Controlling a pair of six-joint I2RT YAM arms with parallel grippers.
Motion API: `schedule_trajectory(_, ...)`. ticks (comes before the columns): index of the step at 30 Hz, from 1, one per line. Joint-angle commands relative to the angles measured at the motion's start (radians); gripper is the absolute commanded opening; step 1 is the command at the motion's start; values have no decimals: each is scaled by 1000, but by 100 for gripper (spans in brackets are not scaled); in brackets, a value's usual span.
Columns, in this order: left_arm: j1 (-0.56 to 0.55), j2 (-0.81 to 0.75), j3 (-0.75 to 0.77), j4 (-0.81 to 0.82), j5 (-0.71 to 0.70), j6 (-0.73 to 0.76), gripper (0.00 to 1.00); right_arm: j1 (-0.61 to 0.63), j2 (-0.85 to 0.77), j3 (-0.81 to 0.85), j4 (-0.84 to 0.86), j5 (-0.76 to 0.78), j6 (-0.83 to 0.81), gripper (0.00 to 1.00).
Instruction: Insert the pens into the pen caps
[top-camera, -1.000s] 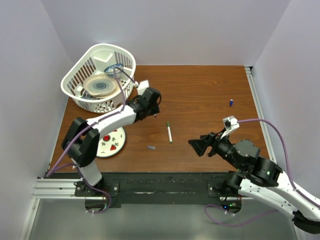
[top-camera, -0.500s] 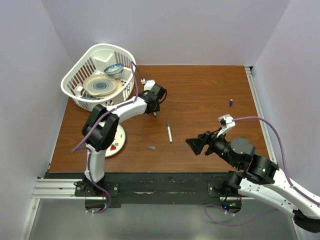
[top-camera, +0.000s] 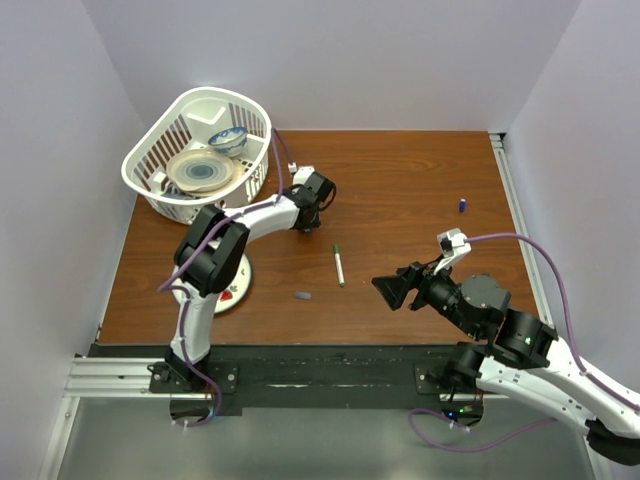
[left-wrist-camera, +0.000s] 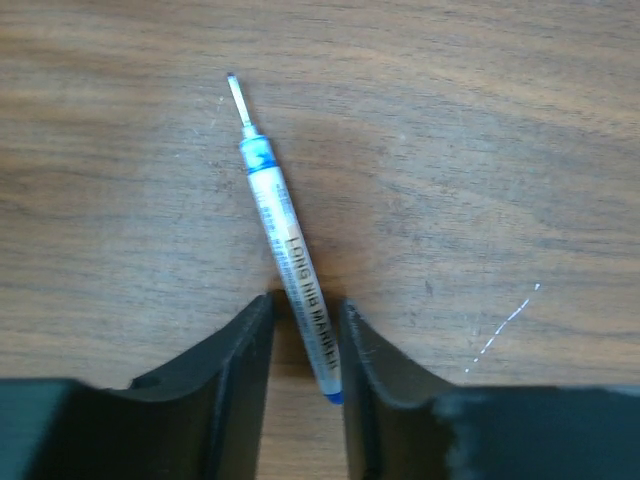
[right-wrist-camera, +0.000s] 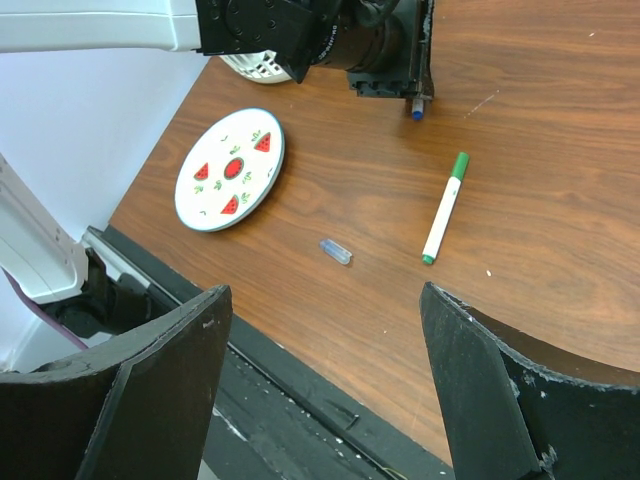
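Brown wooden tabletop (left-wrist-camera: 500, 120) carries a blue-tipped pen (left-wrist-camera: 285, 225) lying flat between the narrowly parted fingers (left-wrist-camera: 235, 370) of the left hand (left-wrist-camera: 308, 305), not quite pinched, while the right hand (right-wrist-camera: 322, 300) hangs wide open above a green pen (right-wrist-camera: 443, 208) and a grey cap (right-wrist-camera: 336, 251).

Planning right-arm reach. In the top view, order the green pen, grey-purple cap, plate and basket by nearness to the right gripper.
1. green pen, left of right gripper
2. grey-purple cap, farther left
3. plate, left side
4. basket, far-left corner

Lab cell: plain walls (top-camera: 350, 60), mounting rail (top-camera: 110, 378)
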Motion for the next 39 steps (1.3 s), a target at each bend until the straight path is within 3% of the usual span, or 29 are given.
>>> schedule_trajectory(1,9,4,-35,0,4,21,27,1,-7,15,39,17,-11,79)
schedule_trajectory(4,9,-52,-95,33,23,33,9,3,-3,1,54,14,-4,79)
schedule_trajectory(7,9,-128,-164,64,52,46,0,0,17,-17,68,8,32,79)
schedule_trajectory(15,-14,-510,-520,333,361,121,0,0,104,-57,179,126,177,78)
schedule_trajectory(22,-29,-847,-809,572,680,113,0,0,279,-48,393,47,212,76)
schedule_trajectory(27,-35,-960,-914,721,861,50,0,-2,354,-71,544,21,253,72)
schedule_trajectory(39,-48,-1044,-983,876,963,9,0,0,488,-91,681,44,310,63)
